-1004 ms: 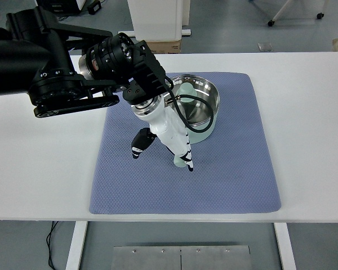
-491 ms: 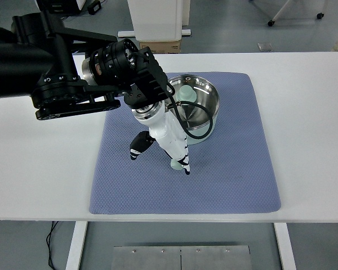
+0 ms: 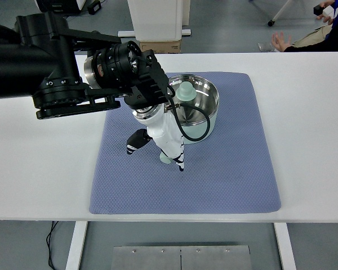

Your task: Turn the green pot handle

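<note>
The pale green pot with a shiny steel inside (image 3: 200,107) is sitting on the upper middle of the blue-grey quilted mat (image 3: 231,169), which is covering the centre of the white table (image 3: 310,129). Its pale green handle (image 3: 168,159) is sticking out toward the lower left of the picture, ending near the middle of the mat. The robot's left hand, white with black fingertips (image 3: 163,140), is coming in from the upper left on a bulky black arm (image 3: 56,73) and reaching down right over that handle. Its fingers (image 3: 179,160) are lying along the handle and stand apart on either side of it, with the thumb (image 3: 136,140) jutting out to the left, clear of the pot. A small green knob (image 3: 185,91) is showing over the pot's opening, just above the wrist. At the top right corner, a person's hand (image 3: 280,41) is showing beyond the table.
</note>
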Tool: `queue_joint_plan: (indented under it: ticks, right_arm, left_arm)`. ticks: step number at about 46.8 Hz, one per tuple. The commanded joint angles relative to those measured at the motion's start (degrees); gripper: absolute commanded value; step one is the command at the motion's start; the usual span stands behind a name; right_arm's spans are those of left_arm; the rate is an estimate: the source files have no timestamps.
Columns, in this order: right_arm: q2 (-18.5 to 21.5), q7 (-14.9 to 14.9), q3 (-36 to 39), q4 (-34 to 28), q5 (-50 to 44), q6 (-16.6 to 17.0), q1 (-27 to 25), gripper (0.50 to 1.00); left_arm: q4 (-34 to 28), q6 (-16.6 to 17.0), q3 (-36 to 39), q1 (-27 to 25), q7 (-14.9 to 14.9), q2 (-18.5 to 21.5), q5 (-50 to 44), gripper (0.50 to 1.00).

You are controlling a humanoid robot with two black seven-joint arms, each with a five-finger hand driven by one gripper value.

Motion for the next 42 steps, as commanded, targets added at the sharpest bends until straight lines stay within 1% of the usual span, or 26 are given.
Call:
queue_joint_plan:
  ticks: [1, 17, 25, 32, 42]
  right_arm:
    - [0.0, 0.0, -0.1, 0.0, -0.1, 0.0, 0.0, 1.000]
    - [0.0, 0.0, 0.0, 0.0, 0.0, 0.0, 0.0, 1.000]
    - [0.0, 0.0, 0.0, 0.0, -0.1, 0.0, 0.0, 1.000]
    - [0.0, -0.1, -0.1, 0.0, 0.0, 0.0, 0.0, 1.000]
    - [0.0, 0.0, 0.0, 0.0, 0.0, 0.0, 0.0, 1.000]
  left_arm:
    - [0.0, 0.0, 0.0, 0.0, 0.0, 0.1, 1.6, 1.000]
    - [0.0, 0.3, -0.1, -0.2, 0.0, 0.6, 8.0, 1.000]
    - [-0.2, 0.3, -0.1, -0.4, 0.0, 0.8, 9.3, 1.000]
    - [-1.7, 0.1, 0.2, -0.6, 0.0, 1.5, 9.6, 1.000]
    - [-2.4, 0.1, 2.6, -1.8, 0.0, 1.9, 11.0, 1.000]
